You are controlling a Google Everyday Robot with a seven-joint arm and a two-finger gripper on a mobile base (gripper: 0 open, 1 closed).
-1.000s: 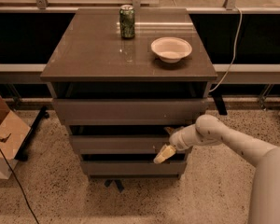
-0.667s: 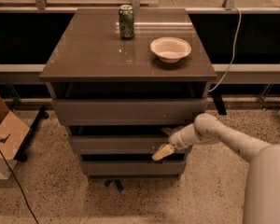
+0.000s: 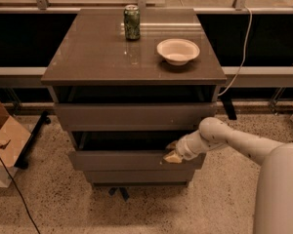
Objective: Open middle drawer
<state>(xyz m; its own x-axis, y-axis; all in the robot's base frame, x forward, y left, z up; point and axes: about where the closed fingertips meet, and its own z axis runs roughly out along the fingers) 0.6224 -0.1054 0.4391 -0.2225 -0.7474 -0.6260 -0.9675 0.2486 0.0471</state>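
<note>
The end effector [image 3: 172, 151] is at the right part of the middle drawer [image 3: 127, 160], on the upper edge of its front panel. Its two pale fingertips [image 3: 173, 157] are closed over this edge, one in front of the panel and one behind it, so it has hold of the drawer front. The white arm [image 3: 234, 143] reaches in from the right side, low above the floor [image 3: 219, 204].

The middle drawer is the second of three in the grey-brown table [image 3: 88, 67], under the taller top drawer [image 3: 132, 116] and over the narrower bottom drawer [image 3: 136, 176]. Above its front a dark opening shows.

On the table a green can [image 3: 132, 22] stands upright near the back edge, and a white bowl [image 3: 178, 50] sits to the right of it, well apart from it. A cardboard box [image 3: 2, 140] lies on the floor at the left. A white cable [image 3: 239, 57] hangs down behind the table's right side.
</note>
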